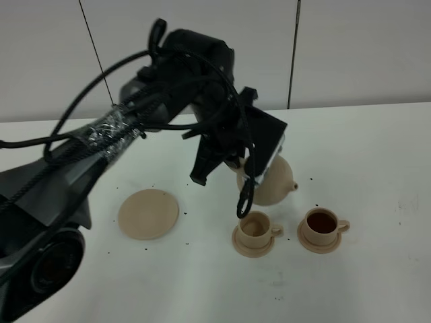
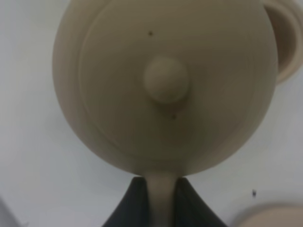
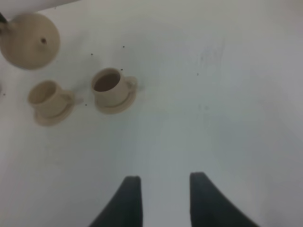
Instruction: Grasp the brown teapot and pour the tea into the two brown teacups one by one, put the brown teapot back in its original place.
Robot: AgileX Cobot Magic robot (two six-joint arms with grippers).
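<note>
Bright, even light; faint soft shadows on the table (image 1: 377, 155); my wrist views blur, the brown teapot (image 2: 118, 71) close and unfocused.

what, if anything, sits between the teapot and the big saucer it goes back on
Nothing visible does. The teapot is gripped by its handle in the left hand. The big saucer lies bare to its left in the high view, with only table between them. The left teacup and right teacup stand nearer the camera, off that path.
</note>
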